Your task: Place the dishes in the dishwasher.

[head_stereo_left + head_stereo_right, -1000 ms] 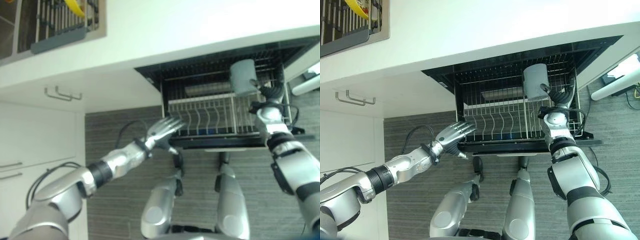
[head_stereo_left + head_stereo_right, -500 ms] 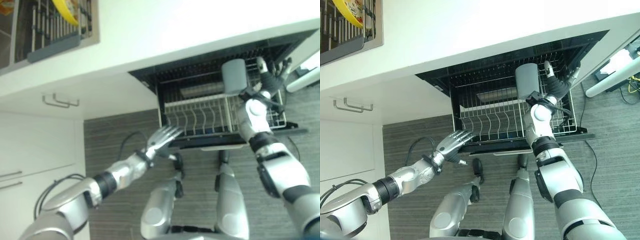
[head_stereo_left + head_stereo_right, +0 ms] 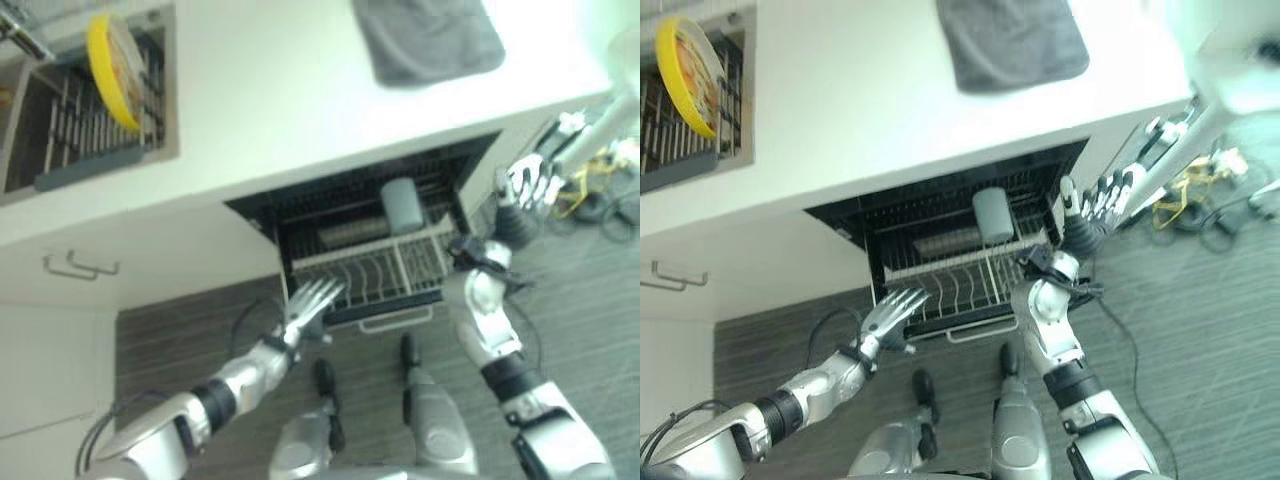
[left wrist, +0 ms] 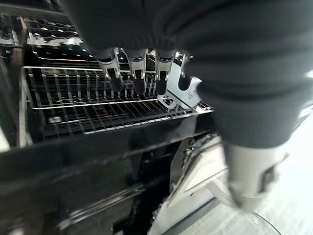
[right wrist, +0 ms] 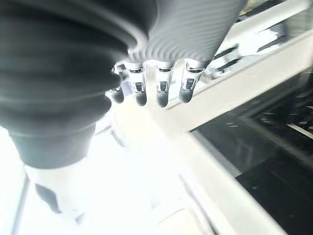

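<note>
Grey cup point(image 3: 992, 214) upright in dishwasher rack point(image 3: 950, 283), apart from spread, empty right robot hand point(image 3: 1092, 205)

A grey cloth point(image 3: 1012, 42) lies on the white countertop point(image 3: 870, 110) near its back edge — below the counter, a metal handle point(image 3: 78, 266) juts from a white cabinet front point(image 3: 60, 300) above grey striped flooring point(image 3: 1200, 320)

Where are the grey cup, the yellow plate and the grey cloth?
grey cup point(image 3: 992, 215), right eye view, on its side wall, in the dishwasher rack.
yellow plate point(image 3: 110, 70), left eye view, on its rim.
grey cloth point(image 3: 1012, 40), right eye view, on its middle, on the counter.
</note>
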You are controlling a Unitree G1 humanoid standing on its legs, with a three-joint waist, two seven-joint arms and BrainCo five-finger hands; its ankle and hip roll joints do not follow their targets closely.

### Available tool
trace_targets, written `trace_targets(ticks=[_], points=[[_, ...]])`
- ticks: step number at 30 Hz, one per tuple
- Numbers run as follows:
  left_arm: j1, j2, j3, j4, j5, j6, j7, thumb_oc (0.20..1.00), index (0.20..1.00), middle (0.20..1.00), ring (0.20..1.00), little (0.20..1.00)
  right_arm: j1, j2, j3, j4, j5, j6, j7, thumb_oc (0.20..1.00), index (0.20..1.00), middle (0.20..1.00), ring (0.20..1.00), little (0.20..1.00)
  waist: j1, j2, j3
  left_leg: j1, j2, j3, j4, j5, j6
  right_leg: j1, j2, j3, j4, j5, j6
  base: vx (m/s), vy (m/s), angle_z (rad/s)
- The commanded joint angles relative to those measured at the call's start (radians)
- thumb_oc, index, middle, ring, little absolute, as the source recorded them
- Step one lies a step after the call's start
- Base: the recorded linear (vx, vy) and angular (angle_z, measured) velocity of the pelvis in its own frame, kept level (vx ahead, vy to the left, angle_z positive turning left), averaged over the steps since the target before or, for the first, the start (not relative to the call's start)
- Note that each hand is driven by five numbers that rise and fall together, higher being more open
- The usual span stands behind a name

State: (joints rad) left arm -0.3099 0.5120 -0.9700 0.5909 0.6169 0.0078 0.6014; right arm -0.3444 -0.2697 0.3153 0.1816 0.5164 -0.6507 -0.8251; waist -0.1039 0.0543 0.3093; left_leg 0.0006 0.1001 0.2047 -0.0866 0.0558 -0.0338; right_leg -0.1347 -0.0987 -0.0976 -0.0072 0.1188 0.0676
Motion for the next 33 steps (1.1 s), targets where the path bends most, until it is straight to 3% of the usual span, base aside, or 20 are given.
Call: trace_targets(ticks=[1, 4, 5, 11, 13, 14, 17, 20, 22, 24, 26, 28, 30, 32, 33], points=[[0.016, -0.017, 0.1, -0.013, -0.081, -0.022, 0.165, 1.0, 1.0, 1.0, 1.0, 1.0, 0.046, -0.046, 0.019, -0.104, 0.05, -0.058, 0.193, 1.0, 1.0, 1.0, 1.0, 1.0, 0.01, -0.004, -0.065, -0.033, 0.039, -0.022, 0.014, 0.062, -0.027, 0.061, -0.077, -0.003, 0.095, -0.096, 0.021, 0.19, 0.113, 0.03], [0.091, -0.025, 0.249, -0.061, -0.168, -0.07, 0.226, 1.0, 1.0, 1.0, 1.0, 1.0, 0.17, -0.107, 0.001, -0.224, 0.087, 0.004, 0.347, 1.0, 1.0, 1.0, 1.0, 1.0, 0.022, -0.018, -0.139, 0.01, 0.042, -0.014, 0.013, 0.049, -0.025, 0.117, -0.079, -0.018, 0.073, -0.096, 0.019, 0.2, 0.141, 0.04], [0.114, -0.02, 0.301, -0.09, -0.201, -0.118, 0.24, 1.0, 1.0, 1.0, 1.0, 1.0, 0.2, -0.121, -0.013, -0.253, 0.096, 0.021, 0.391, 1.0, 1.0, 1.0, 1.0, 1.0, 0.027, -0.022, -0.153, 0.02, 0.04, -0.015, 0.013, 0.044, -0.024, 0.133, -0.081, -0.024, 0.067, -0.096, 0.019, 0.13, 0.156, 0.09], [0.256, 0.024, 0.585, -0.316, -0.333, -0.286, 0.191, 1.0, 1.0, 1.0, 1.0, 1.0, 0.327, -0.162, -0.129, -0.385, 0.128, 0.095, 0.618, 1.0, 1.0, 1.0, 1.0, 1.0, 0.064, -0.05, -0.207, 0.066, 0.011, -0.059, 0.008, 0.018, -0.004, 0.202, -0.084, -0.063, 0.051, -0.093, 0.026, 0.05, 0.153, 0.12], [0.301, 0.014, 0.668, -0.409, -0.452, -0.413, 0.081, 1.0, 1.0, 1.0, 1.0, 1.0, 0.345, -0.167, -0.153, -0.423, 0.059, 0.108, 0.656, 1.0, 1.0, 1.0, 1.0, 1.0, 0.09, -0.067, -0.218, 0.075, -0.02, -0.093, 0.006, 0.001, 0.016, 0.22, -0.093, -0.077, 0.051, -0.087, 0.037, -0.01, 0.241, 0.22], [0.324, 0.003, 0.713, -0.478, -0.526, -0.461, 0.004, 1.0, 1.0, 1.0, 1.0, 1.0, 0.349, -0.178, -0.162, -0.428, 0.012, 0.159, 0.667, 1.0, 1.0, 1.0, 1.0, 1.0, 0.104, -0.079, -0.223, 0.08, -0.045, -0.118, 0.004, -0.008, 0.033, 0.221, -0.104, -0.077, 0.058, -0.063, 0.054, -0.03, 0.24, 0.32], [0.346, 0.002, 0.785, -0.577, -0.667, -0.54, -0.185, 1.0, 1.0, 1.0, 1.0, 1.0, 0.345, -0.193, -0.177, -0.412, -0.021, 0.215, 0.672, 1.0, 1.0, 1.0, 1.0, 1.0, 0.124, -0.097, -0.228, 0.075, -0.092, -0.153, -0.001, -0.018, 0.066, 0.201, -0.135, -0.052, 0.09, 0.026, 0.088, -0.04, 0.196, 0.3], [0.342, 0.02, 0.822, -0.63, -0.716, -0.533, -0.266, 1.0, 1.0, 1.0, 1.0, 1.0, 0.344, -0.2, -0.191, -0.392, -0.044, 0.233, 0.684, 1.0, 1.0, 1.0, 1.0, 1.0, 0.134, -0.098, -0.229, 0.063, -0.109, -0.172, -0.001, -0.022, 0.084, 0.174, -0.122, -0.039, 0.14, 0.044, 0.097, -0.04, 0.096, 0.08], [0.339, 0.038, 0.865, -0.646, -0.717, -0.529, -0.274, 1.0, 1.0, 1.0, 1.0, 1.0, 0.328, -0.203, -0.198, -0.372, -0.006, 0.251, 0.716, 1.0, 1.0, 1.0, 1.0, 1.0, 0.151, -0.098, -0.231, 0.053, -0.115, -0.16, -0.001, -0.02, 0.09, 0.164, -0.066, -0.066, 0.186, 0.01, 0.091, -0.02, 0.077, 0.0], [0.339, 0.044, 0.905, -0.656, -0.76, -0.54, -0.295, 1.0, 1.0, 1.0, 1.0, 1.0, 0.323, -0.212, -0.207, -0.369, 0.004, 0.256, 0.728, 1.0, 1.0, 1.0, 1.0, 1.0, 0.163, -0.102, -0.233, 0.046, -0.131, -0.156, -0.001, -0.018, 0.091, 0.155, 0.004, -0.088, 0.209, -0.029, 0.065, 0.0, 0.041, -0.08], [0.355, 0.038, 0.952, -0.681, -0.731, -0.54, -0.269, 1.0, 1.0, 1.0, 1.0, 1.0, 0.302, -0.208, -0.206, -0.359, 0.018, 0.257, 0.75, 1.0, 1.0, 1.0, 1.0, 1.0, 0.194, -0.102, -0.231, 0.046, -0.132, -0.123, -0.001, -0.015, 0.083, 0.16, -0.001, -0.162, 0.18, -0.052, 0.056, 0.01, -0.026, -0.08], [0.35, 0.038, 0.967, -0.654, -0.709, -0.539, -0.241, 1.0, 1.0, 1.0, 1.0, 1.0, 0.288, -0.204, -0.194, -0.347, 0.063, 0.283, 0.775, 1.0, 1.0, 1.0, 1.0, 1.0, 0.186, -0.094, -0.234, 0.062, -0.135, -0.129, 0.015, -0.02, 0.079, 0.181, 0.027, -0.133, 0.128, -0.097, 0.016, 0.05, -0.089, -0.45], [0.352, 0.032, 0.972, -0.673, -0.72, -0.547, -0.245, 1.0, 1.0, 1.0, 1.0, 1.0, 0.285, -0.218, -0.194, -0.343, 0.038, 0.273, 0.766, 1.0, 1.0, 1.0, 1.0, 1.0, 0.18, -0.1, -0.225, 0.032, -0.134, -0.064, 0.167, -0.059, 0.059, 0.207, 0.019, -0.149, 0.092, -0.126, -0.016, 0.05, -0.055, 0.0], [0.355, 0.019, 0.974, -0.691, -0.684, -0.534, -0.252, 1.0, 1.0, 1.0, 1.0, 1.0, 0.285, -0.233, -0.204, -0.334, 0.011, 0.26, 0.742, 1.0, 1.0, 1.0, 1.0, 1.0, 0.182, -0.105, -0.201, -0.048, -0.116, -0.065, 0.324, -0.025, 0.026, 0.227, 0.015, -0.145, 0.07, -0.118, -0.034, 0.03, 0.045, 0.36], [0.355, 0.021, 0.978, -0.688, -0.678, -0.539, -0.254, 1.0, 1.0, 1.0, 1.0, 1.0, 0.28, -0.238, -0.208, -0.329, 0.017, 0.259, 0.734, 1.0, 1.0, 1.0, 1.0, 1.0, 0.182, -0.102, -0.194, -0.065, -0.095, -0.083, 0.333, -0.008, 0.014, 0.229, 0.015, -0.143, 0.071, -0.119, -0.036, 0.04, 0.273, 0.21]])
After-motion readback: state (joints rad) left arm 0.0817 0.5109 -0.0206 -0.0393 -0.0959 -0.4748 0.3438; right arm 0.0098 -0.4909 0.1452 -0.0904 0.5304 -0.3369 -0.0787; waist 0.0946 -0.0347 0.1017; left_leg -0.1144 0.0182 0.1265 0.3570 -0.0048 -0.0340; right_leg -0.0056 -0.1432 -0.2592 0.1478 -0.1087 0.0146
